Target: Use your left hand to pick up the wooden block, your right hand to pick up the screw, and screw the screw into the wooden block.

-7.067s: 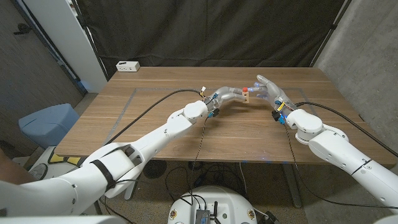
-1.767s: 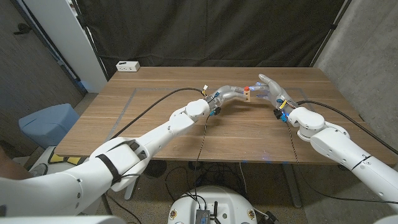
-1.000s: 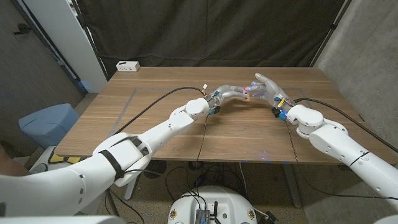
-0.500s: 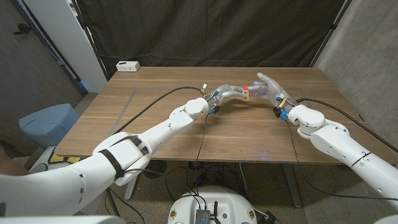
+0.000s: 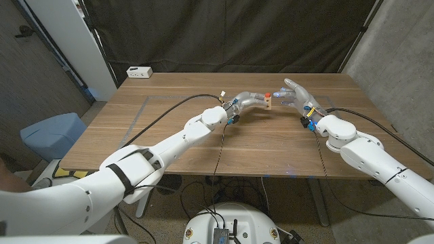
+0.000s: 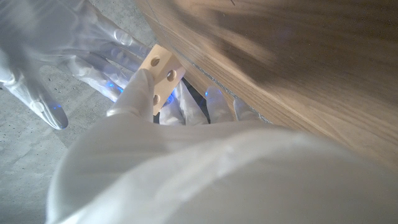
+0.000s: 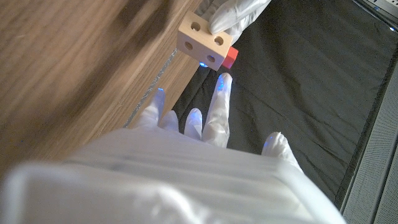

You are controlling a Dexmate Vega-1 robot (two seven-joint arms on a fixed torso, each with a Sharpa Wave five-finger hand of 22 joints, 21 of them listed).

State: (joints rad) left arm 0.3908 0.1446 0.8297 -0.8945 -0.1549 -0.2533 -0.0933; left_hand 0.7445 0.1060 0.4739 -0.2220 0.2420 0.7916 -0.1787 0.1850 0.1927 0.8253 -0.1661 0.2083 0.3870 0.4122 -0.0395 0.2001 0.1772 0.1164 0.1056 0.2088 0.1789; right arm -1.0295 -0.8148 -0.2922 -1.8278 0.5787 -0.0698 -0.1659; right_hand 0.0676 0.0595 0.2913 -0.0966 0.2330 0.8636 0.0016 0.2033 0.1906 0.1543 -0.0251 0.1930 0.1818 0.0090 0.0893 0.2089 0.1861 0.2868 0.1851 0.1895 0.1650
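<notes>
My left hand (image 5: 249,102) holds the small wooden block (image 5: 269,102) above the table's far middle. The block (image 6: 160,73) is pale with round holes, and my left thumb presses on it. A red screw (image 5: 268,95) sticks out of the block's top; its red head (image 7: 229,57) shows behind the block (image 7: 202,42). My right hand (image 5: 296,95) stands just right of the block, fingers spread, holding nothing. One of its fingertips (image 7: 222,84) reaches close to the screw and block without gripping them. The same right hand (image 6: 74,43) shows beyond the block in the left wrist view.
The wooden table (image 5: 169,135) spreads under both arms. A white power strip (image 5: 139,72) lies at its far left corner. A black cable (image 5: 163,115) runs along my left arm, and a dark curtain hangs behind the table.
My right hand has drawn back a little to the right, away from the block, so the red screw now shows free. The left hand and block have kept still.
</notes>
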